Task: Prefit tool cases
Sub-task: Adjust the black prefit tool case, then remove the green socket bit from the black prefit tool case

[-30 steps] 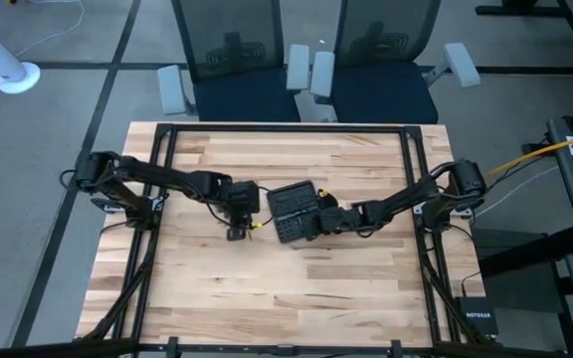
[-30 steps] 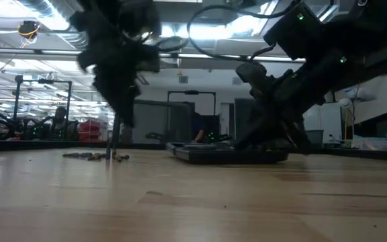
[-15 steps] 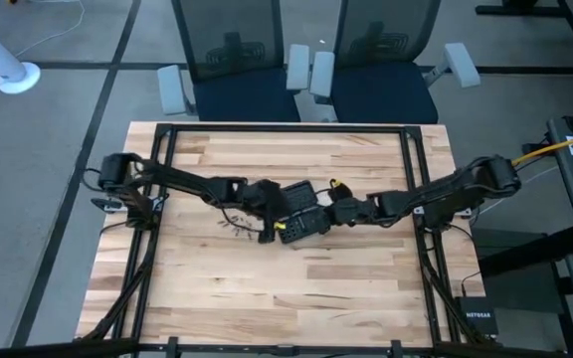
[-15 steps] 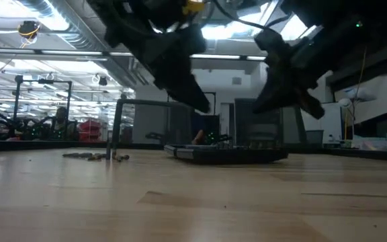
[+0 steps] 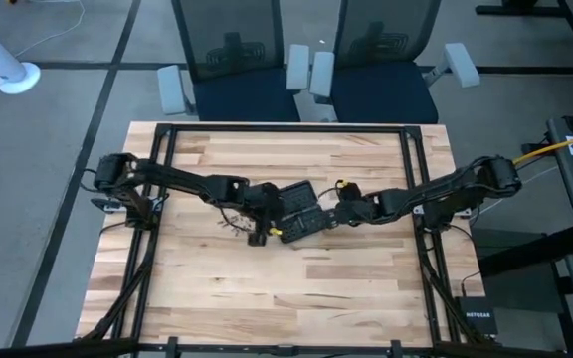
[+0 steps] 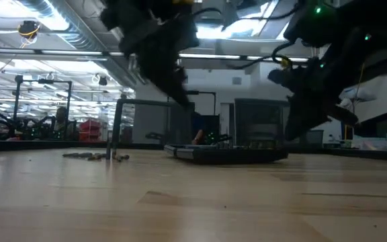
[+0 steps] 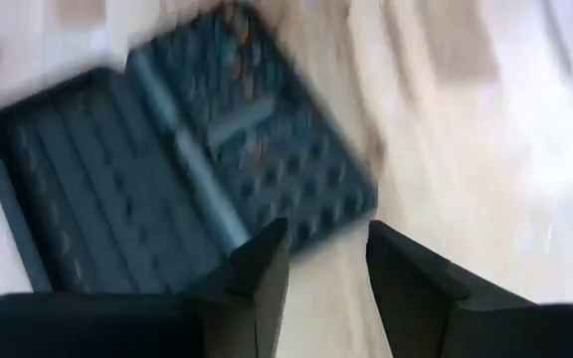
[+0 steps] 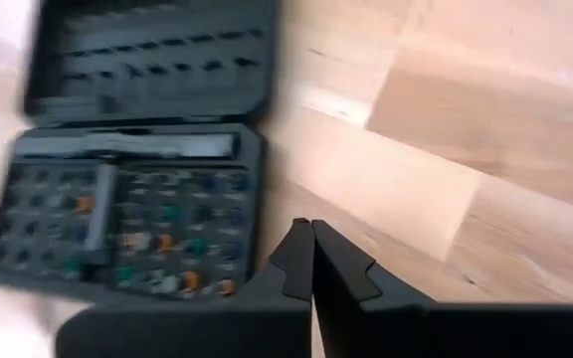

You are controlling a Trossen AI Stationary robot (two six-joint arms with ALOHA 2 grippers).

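Observation:
The black tool case (image 5: 298,207) lies open and flat at the table's middle, both halves up, showing its grid of bit slots (image 8: 137,219). In the low view the case (image 6: 227,155) rests on the wood. My left gripper (image 7: 326,254) hovers open above the case's left end (image 6: 180,97), with nothing between its fingers. My right gripper (image 8: 311,244) is shut and hangs clear of the table just right of the case (image 5: 334,211).
Small loose metal bits (image 5: 229,224) lie on the wood left of the case, also visible in the low view (image 6: 93,156). Two office chairs (image 5: 306,60) stand past the far edge. A black NETGEAR box (image 5: 476,320) lies off the table's near right corner.
My left gripper has risen from the loose bits and gone toward the table's right edge, over the case's left end. My right gripper has drawn back off the case toward the right edge and lifted, staying shut.

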